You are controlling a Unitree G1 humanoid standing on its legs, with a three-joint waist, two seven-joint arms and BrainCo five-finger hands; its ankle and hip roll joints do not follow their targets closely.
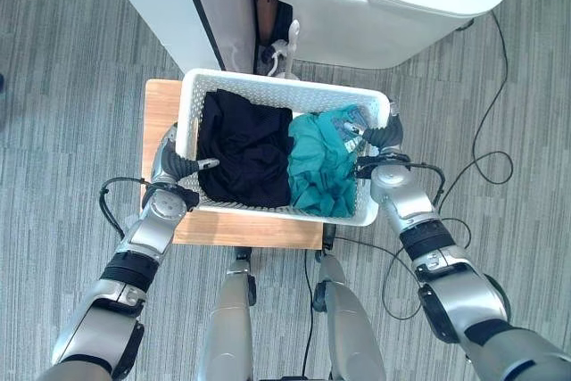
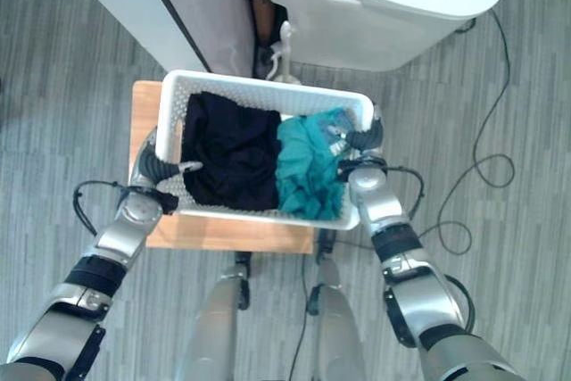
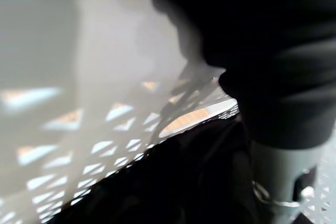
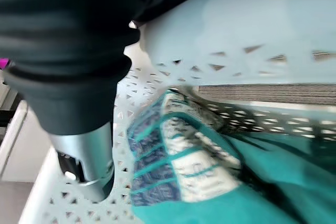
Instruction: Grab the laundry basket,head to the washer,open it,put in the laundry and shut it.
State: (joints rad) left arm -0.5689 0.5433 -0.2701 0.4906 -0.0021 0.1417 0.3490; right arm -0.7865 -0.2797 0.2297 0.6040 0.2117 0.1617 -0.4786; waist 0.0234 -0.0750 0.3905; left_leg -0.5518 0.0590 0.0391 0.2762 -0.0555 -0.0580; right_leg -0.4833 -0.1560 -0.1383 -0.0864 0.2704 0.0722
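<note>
White basket (image 1: pixel 278 88) has a hand at each end, left hand (image 1: pixel 181 165) and right hand (image 1: pixel 378 137) with fingers spread over the rim; it's best lifted level off the counter (image 1: pixel 158 106).

laundry (image 1: pixel 272 153) in basket (image 1: pixel 278 88) on table (image 1: pixel 159 100); washer (image 1: pixel 401 2) behind.

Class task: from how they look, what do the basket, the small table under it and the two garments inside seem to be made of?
Basket: probably white moulded plastic, matte, with perforated walls.
Table: apparently light wood or wood laminate, with visible grain and a smooth top.
Black garment and teal garment: soft fabric, crumpled in folds; the fibre is unclear.
</note>
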